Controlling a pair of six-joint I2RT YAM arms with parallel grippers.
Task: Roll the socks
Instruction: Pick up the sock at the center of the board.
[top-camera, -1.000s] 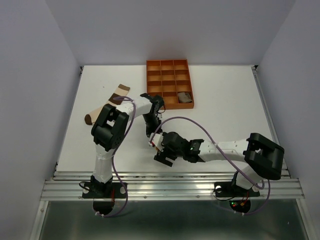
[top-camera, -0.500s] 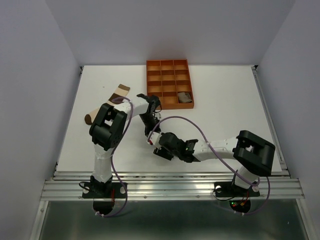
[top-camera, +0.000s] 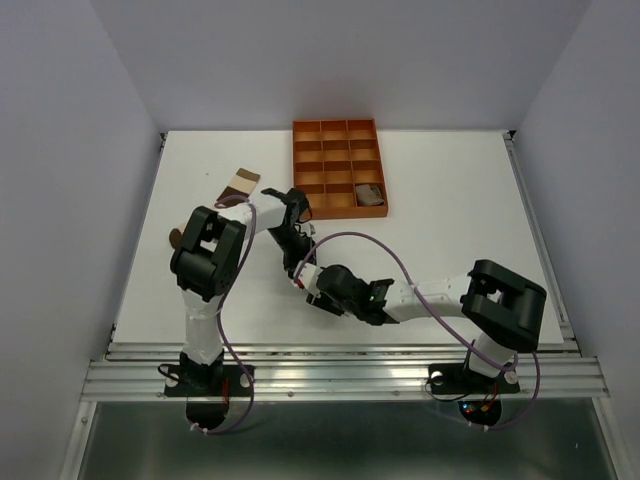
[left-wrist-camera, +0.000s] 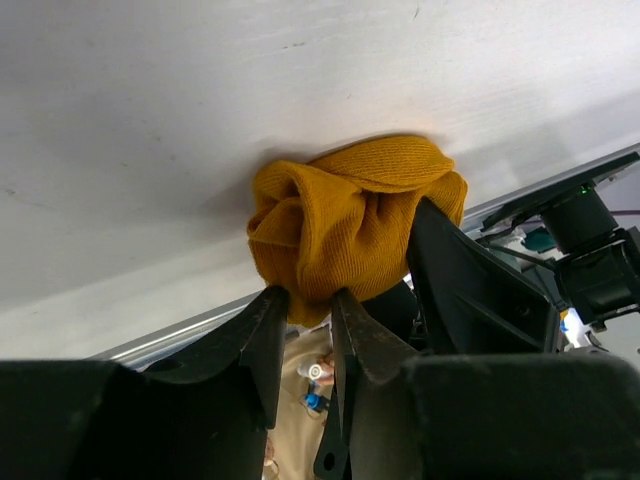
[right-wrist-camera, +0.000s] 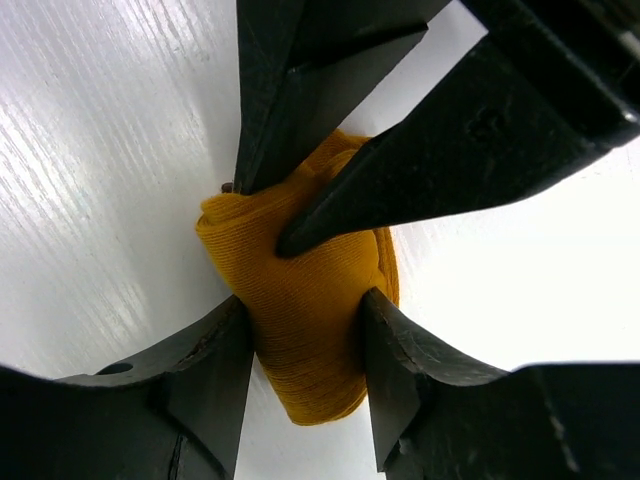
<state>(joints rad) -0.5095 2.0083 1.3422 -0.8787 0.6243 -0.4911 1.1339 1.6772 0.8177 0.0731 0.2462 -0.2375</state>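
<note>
The mustard sock (left-wrist-camera: 350, 215) is a bunched roll on the white table, near the front edge. My right gripper (right-wrist-camera: 305, 302) is shut on it, one finger pressed to each side of the sock (right-wrist-camera: 300, 340). My left gripper (left-wrist-camera: 310, 295) reaches in from the far side; its jaws stand a narrow gap apart with a fold of the sock between the tips. In the top view the two grippers meet at the left gripper (top-camera: 297, 270) and the right gripper (top-camera: 313, 290), hiding the roll. The brown-cream sock (top-camera: 238, 184) lies flat at the left. The taupe sock (top-camera: 369, 195) sits in the tray.
The orange tray (top-camera: 335, 125) with square compartments stands at the back centre of the table. The metal rail (top-camera: 340, 375) runs along the table's front edge, in front of the grippers. Purple cables loop over both arms.
My right gripper has closed from wide open onto the mustard roll. The left jaws have eased apart a little, and the left arm's elbow has swung slightly left.
</note>
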